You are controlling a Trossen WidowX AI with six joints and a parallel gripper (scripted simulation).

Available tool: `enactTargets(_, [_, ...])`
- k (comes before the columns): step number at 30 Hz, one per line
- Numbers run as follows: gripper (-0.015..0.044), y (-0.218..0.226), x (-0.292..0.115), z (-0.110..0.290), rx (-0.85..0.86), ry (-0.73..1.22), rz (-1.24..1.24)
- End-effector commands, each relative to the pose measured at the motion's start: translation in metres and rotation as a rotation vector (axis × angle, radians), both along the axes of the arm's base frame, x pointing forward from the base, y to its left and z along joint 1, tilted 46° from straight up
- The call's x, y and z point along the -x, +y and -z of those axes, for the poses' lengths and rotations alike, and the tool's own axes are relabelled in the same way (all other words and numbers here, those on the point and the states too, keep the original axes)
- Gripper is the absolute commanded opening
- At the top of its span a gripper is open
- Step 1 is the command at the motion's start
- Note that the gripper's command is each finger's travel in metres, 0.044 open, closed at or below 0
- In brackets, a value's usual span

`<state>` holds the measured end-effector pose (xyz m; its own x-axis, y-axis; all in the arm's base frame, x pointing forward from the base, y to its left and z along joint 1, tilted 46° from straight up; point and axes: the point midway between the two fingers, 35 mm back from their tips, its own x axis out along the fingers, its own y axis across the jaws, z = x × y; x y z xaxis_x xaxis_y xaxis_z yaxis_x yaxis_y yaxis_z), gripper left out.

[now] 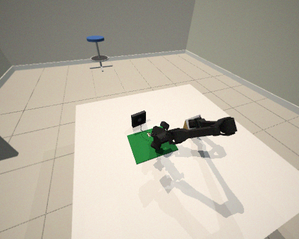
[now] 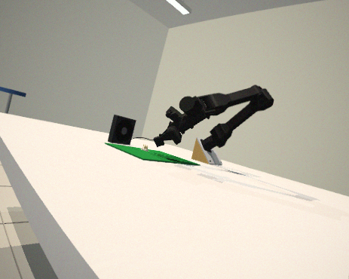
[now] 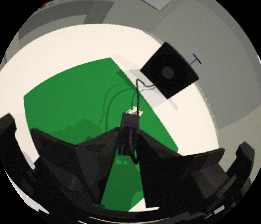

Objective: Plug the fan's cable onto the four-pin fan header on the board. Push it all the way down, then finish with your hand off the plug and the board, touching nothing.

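A black fan (image 1: 138,119) (image 2: 121,130) (image 3: 168,72) stands upright at the far edge of the green board (image 1: 141,152) (image 2: 169,157) (image 3: 65,103). Its thin black cable (image 2: 139,138) (image 3: 140,87) runs to a small dark plug (image 3: 130,122). My gripper (image 1: 155,144) (image 2: 157,142) (image 3: 129,132) is shut on the plug and holds it a little above the board. The small beige four-pin header (image 1: 148,134) (image 2: 145,147) (image 3: 135,108) sits on the board just beyond the plug, towards the fan. The plug is apart from the header.
The board lies on a large white table (image 1: 119,193) (image 2: 139,206). A tan wedge (image 2: 199,151) stands by the arm's base (image 1: 194,120) behind the board. A blue stool (image 1: 95,39) (image 2: 10,91) stands on the floor far off.
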<state>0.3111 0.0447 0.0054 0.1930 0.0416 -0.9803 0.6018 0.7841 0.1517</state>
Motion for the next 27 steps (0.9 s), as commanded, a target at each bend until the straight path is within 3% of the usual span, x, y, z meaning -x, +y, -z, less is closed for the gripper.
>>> enactTargets(1, [0.0000,0.001,0.000,-0.001,0.031,-0.042,0.024])
enactTargets(27, [0.0000,0.007,0.002,-0.018,0.153,-0.378,0.193])
